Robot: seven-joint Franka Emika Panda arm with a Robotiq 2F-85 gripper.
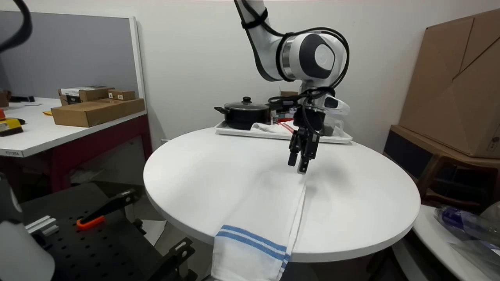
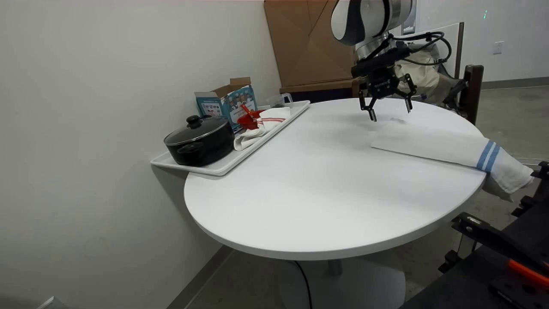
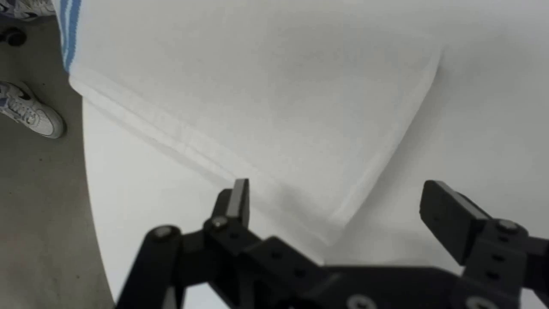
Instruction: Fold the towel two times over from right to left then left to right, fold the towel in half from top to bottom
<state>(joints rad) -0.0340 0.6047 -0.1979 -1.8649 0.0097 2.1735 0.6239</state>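
Table [image 2: 309, 201] bears towel [image 3: 257, 116]; floor [image 3: 34, 206], apparently, shoes [image 3: 36, 115] (wrist only).

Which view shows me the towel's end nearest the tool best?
The wrist view: the towel's end appears largest there, its edge outlined by shadow. Both exterior views show it smaller, faint against the white table.
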